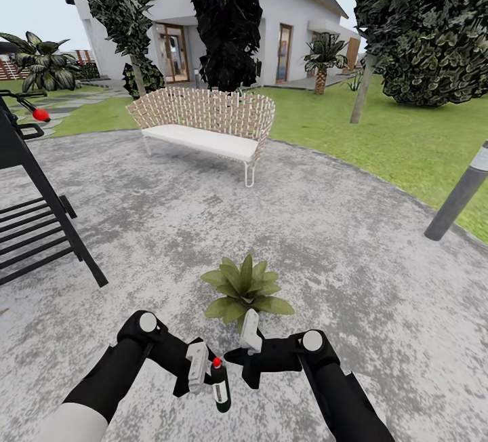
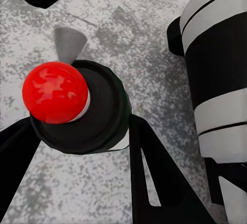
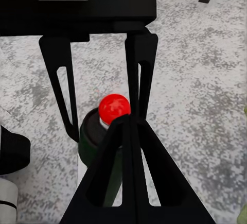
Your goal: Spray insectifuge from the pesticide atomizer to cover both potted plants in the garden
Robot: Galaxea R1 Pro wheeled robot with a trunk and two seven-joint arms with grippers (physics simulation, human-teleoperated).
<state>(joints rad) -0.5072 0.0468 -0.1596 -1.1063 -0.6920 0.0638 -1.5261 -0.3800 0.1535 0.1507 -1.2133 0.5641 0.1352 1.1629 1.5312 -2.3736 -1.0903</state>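
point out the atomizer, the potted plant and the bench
pesticide atomizer (image 1: 220, 391), head view, on its dark body below the red cap.
potted plant (image 1: 245, 287), head view, on the middle of its leaf rosette.
bench (image 1: 203, 138), head view, on the white seat cushion.

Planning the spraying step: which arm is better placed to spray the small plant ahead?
Left. The left gripper grips the spray bottle, with the plant just ahead; the right gripper is shut and empty.
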